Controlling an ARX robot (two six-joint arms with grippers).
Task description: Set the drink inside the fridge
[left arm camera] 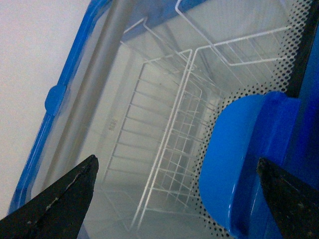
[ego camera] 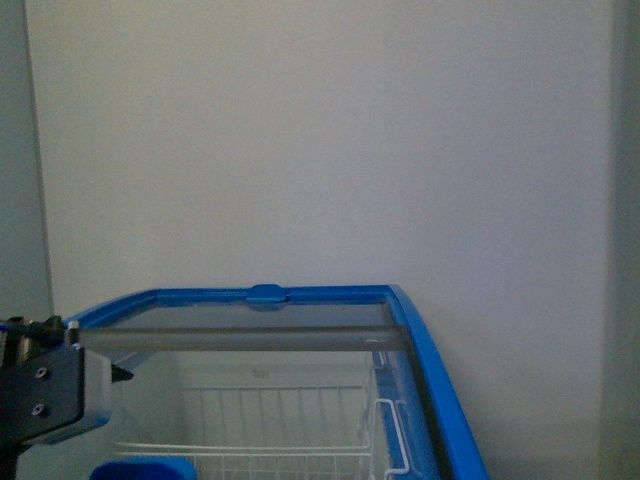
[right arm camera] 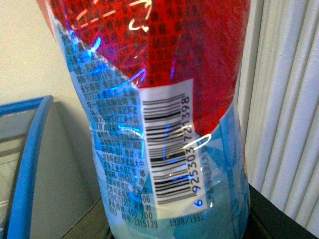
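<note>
White wall (ego camera: 320, 140) — drink (right arm camera: 164, 124), fridge (ego camera: 430, 352), wire basket (ego camera: 290, 415)

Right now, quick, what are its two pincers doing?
Left pincer: open and empty, above the chest freezer.
Right pincer: holding the red-labelled drink bottle; its fingers themselves are partly hidden.

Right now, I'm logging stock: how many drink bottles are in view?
1: the drink, close up in the right wrist view, beside the fridge. None shows in its baskets; more may be hidden.
</note>
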